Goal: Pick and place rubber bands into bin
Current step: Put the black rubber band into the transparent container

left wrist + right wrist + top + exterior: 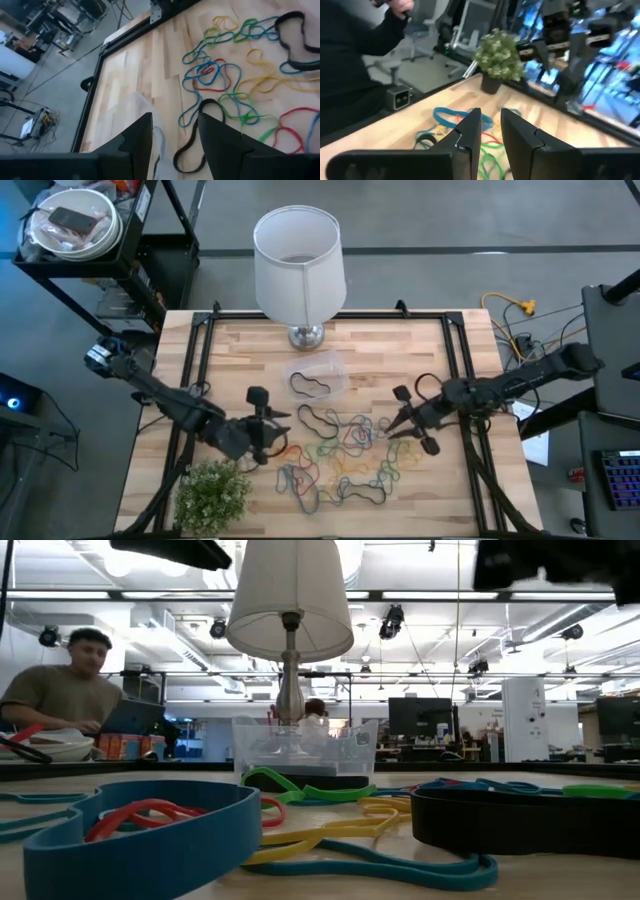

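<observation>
Many coloured rubber bands [340, 455] lie loose on the wooden table's middle and near part; they also show in the left wrist view as rubber bands [225, 85]. The see-through bin [318, 375] stands in front of the lamp, and a black band [310, 385] lies in it. My left gripper [280, 423] hovers left of the pile, near the bin, open with nothing between its fingers [130, 145]. My right gripper [390, 425] hovers at the pile's right side. Its fingers [470, 132] stand a narrow gap apart with nothing between them.
A white lamp [298, 265] stands at the table's far middle, behind the bin. A small potted plant [213, 495] sits at the near left corner. Black frame rails [200, 370] run along the table's sides. A person [65, 680] sits beyond the table.
</observation>
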